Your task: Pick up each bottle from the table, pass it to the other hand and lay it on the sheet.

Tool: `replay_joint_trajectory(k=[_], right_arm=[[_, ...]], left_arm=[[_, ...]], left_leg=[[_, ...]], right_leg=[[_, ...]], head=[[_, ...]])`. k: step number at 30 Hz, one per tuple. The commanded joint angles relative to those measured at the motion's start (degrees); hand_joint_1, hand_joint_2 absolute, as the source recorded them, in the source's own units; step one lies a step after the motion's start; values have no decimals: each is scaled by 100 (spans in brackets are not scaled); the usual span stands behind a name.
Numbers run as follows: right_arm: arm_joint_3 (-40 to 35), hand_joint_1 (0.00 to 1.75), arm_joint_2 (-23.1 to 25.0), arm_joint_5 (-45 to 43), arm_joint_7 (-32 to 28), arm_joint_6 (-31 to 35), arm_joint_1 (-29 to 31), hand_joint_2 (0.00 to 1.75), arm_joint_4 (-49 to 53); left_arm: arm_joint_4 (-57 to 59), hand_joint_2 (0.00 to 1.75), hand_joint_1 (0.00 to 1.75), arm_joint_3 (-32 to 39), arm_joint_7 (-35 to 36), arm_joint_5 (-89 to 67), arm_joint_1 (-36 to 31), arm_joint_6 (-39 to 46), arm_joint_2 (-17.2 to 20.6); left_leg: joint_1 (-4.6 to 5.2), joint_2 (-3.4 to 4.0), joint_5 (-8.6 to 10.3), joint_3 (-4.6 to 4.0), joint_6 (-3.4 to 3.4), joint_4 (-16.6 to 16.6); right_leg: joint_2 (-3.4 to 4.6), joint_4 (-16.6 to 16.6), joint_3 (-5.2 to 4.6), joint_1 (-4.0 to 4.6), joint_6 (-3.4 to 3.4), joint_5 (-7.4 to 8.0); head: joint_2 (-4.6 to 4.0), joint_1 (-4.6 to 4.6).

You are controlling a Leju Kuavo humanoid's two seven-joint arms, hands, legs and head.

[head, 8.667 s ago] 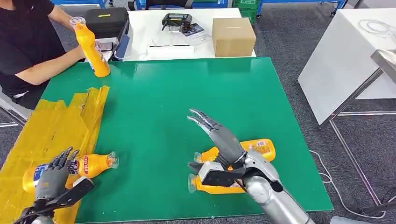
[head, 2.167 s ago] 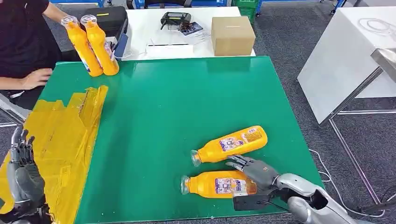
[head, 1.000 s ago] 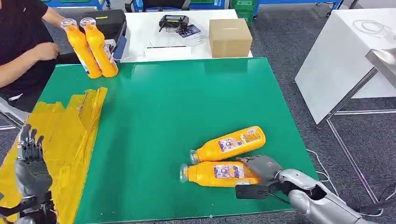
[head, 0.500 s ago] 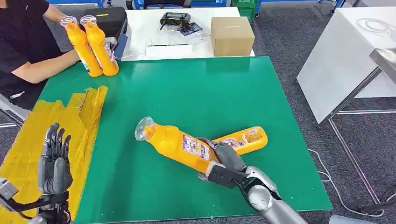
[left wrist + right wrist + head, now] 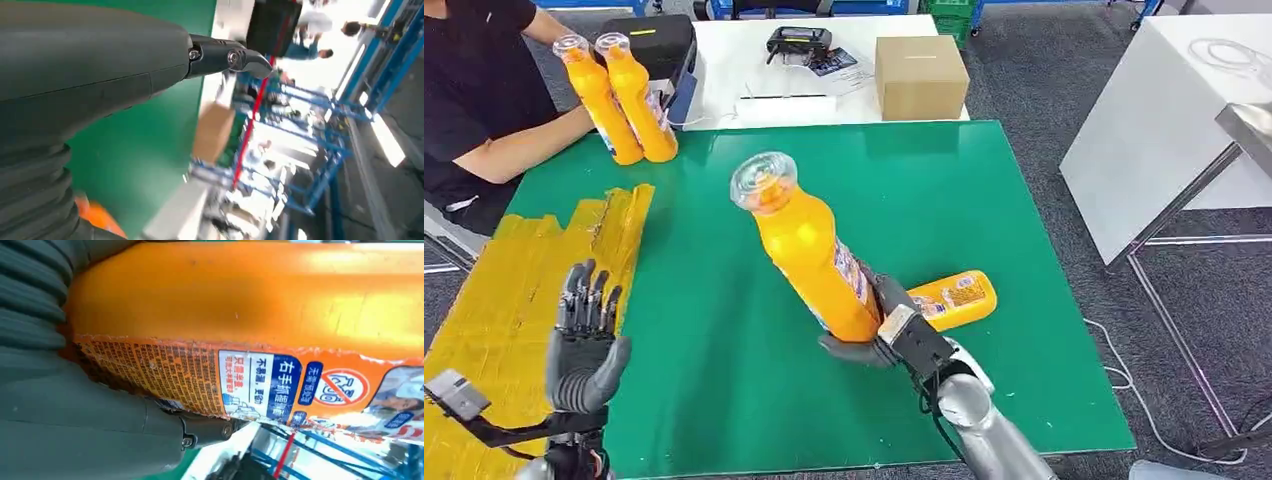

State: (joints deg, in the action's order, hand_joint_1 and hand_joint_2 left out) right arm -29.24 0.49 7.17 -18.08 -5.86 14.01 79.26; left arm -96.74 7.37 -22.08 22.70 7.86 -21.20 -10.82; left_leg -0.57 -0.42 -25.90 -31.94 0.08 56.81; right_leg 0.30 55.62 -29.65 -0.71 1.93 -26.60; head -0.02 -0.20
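My right hand (image 5: pixel 876 332) grips the base of an orange detergent bottle (image 5: pixel 804 245), lifted off the green table (image 5: pixel 754 200) with its clear cap tilted up and to the left. Up close, the right wrist view has the bottle's orange body and label (image 5: pixel 280 330) against that hand (image 5: pixel 60 405). A second orange bottle (image 5: pixel 954 297) lies on its side on the table just right of the held one. My left hand (image 5: pixel 584 340) is raised with fingers spread, holding nothing, over the edge of the yellow sheet (image 5: pixel 514 290); the left wrist view has that hand (image 5: pixel 100 85) at close range.
Two more orange bottles (image 5: pixel 622 95) stand upright at the table's far left corner, beside a seated person's arm (image 5: pixel 514 150). Behind the green table, a white table carries a cardboard box (image 5: pixel 921 75), a black case (image 5: pixel 649 45) and a controller (image 5: pixel 799 42).
My right hand has lifted the bottle higher and tilted it more upright, cap rising to the left. The left hand has risen and moved right toward the table.
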Motion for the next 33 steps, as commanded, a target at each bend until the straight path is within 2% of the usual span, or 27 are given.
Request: replay_joint_trajectory(k=[1,2,7,16,24,33], right_arm=[[-501,175,1358,104,21,50,1318,175,-2354],[-637,175,1453,174,5,63,1347,175,-2495],[-1228,175,1784,524,-7,213,1322,175,-2839],[-1829,175,1951,696,9,252,1322,175,-3627],[-3141,175,1951,1050,-52,92,995,175,-4358],[-3153,175,1951,1068,-141,133,1016,175,-4426]], left_arm=[[275,175,0,-1570,136,387,-299,-117,42],[290,175,0,-1644,137,387,-319,-137,55],[292,175,0,-1722,133,401,-304,-159,75],[247,175,0,-1664,131,408,-280,-254,45],[164,175,0,-1242,21,329,-400,-28,101],[174,175,0,-1181,26,329,-414,-71,82]], left_leg=[[-4,34,-1,8,-1,1],[0,18,1,9,0,-2],[-3,28,-4,19,-3,-8],[-6,14,-1,3,1,-7],[-8,-1,-1,14,-2,-16],[-8,-13,5,-4,0,-8]], right_leg=[[28,0,-1,6,-10,10],[13,-2,2,1,-5,5],[19,-4,10,4,-10,0],[4,-10,3,8,-7,1],[-12,-19,15,9,-11,-5],[-31,-14,-7,8,-6,-6]], head=[[0,-7],[0,0],[0,-2],[0,0],[0,-2],[0,0]])
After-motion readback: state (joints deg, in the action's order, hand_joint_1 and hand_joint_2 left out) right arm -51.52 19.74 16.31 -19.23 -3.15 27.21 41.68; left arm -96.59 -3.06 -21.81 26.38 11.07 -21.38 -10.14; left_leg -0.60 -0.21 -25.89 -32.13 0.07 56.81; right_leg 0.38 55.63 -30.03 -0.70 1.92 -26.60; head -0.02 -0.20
